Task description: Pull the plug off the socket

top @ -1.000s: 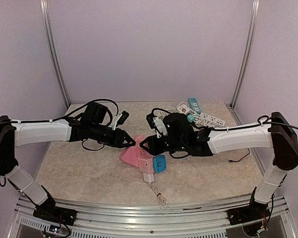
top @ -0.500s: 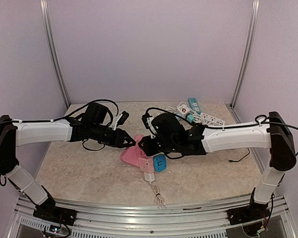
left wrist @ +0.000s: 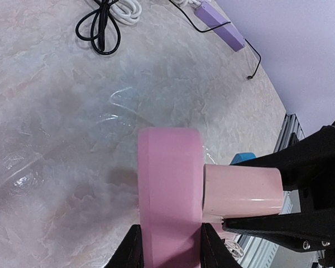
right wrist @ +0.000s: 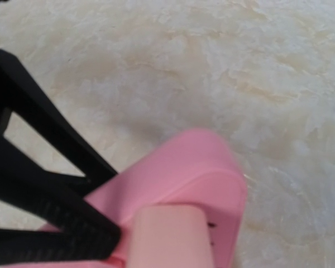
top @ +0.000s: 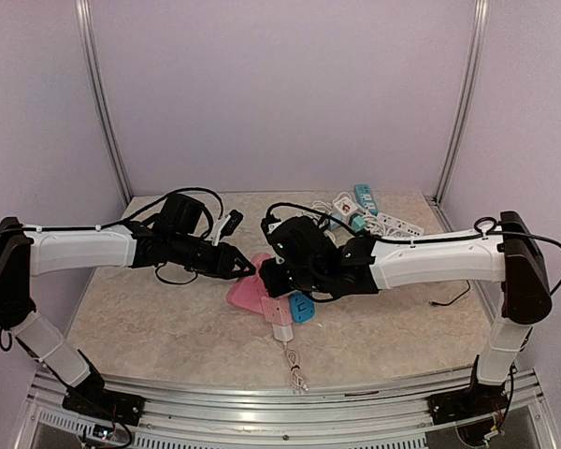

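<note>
Your left gripper (left wrist: 166, 248) clamps narrow on the bright pink socket (left wrist: 170, 184), a flat-sided block with a rounded end; brace it firmly there. Out of the socket's right side juts the plug (left wrist: 243, 190), a pale pink, smooth body with softened edges, seated flush, no prongs showing. Your right gripper (left wrist: 231, 194) pinches that plug just beside the socket. Draw it straight away from the socket, along the plug's own line and without twisting, so neither grip slips.
</note>
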Motion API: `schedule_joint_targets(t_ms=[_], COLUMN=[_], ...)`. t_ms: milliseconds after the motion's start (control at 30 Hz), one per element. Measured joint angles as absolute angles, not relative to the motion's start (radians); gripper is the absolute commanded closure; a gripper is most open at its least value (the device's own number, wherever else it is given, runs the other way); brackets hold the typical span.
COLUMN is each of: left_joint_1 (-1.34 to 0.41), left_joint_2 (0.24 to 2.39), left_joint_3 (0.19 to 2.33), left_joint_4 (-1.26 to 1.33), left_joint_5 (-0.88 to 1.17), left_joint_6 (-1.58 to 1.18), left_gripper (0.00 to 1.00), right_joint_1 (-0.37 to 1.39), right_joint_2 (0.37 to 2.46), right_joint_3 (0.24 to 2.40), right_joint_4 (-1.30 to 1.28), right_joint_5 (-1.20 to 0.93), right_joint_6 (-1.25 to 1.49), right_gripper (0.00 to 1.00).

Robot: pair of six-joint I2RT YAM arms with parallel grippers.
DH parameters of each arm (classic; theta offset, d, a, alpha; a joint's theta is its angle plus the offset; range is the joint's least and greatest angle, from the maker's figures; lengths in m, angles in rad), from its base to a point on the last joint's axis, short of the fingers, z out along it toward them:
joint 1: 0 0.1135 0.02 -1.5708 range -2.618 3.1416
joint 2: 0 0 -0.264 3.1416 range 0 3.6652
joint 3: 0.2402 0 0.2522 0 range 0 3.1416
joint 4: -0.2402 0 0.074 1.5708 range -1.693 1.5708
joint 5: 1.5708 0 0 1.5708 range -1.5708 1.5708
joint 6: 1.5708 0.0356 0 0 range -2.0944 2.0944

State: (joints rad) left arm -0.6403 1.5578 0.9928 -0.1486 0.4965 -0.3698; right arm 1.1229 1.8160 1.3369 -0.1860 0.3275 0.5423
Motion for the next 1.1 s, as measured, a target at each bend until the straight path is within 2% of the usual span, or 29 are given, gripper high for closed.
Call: schedule_joint_targets(t_ms=[300,733,1100], left_joint_1=[-0.64,-0.64,-0.64], left_joint_2=[1.559,1.559,1.559], left_joint_3=[0.993,0.993,0.993], left_joint_4=[-0.15,-0.143,-0.149], left_joint_5=[0.496,0.517,0.519], left_joint_6=[-0.369,-0.36,-0.359], left_gripper=[0.93,0.93,0.93], right_joint_1=[1.118,1.033,1.019], right_joint_2=[1.808,1.724,1.724], right_joint_3=[1.307,1.122,1.106], right_joint_4=[-0.142,0.083,0.111], right_joint_5=[0.306,0.061,0.013], right_joint_6=[0.539,0.517,0.519], right_gripper=[1.0,1.0,1.0])
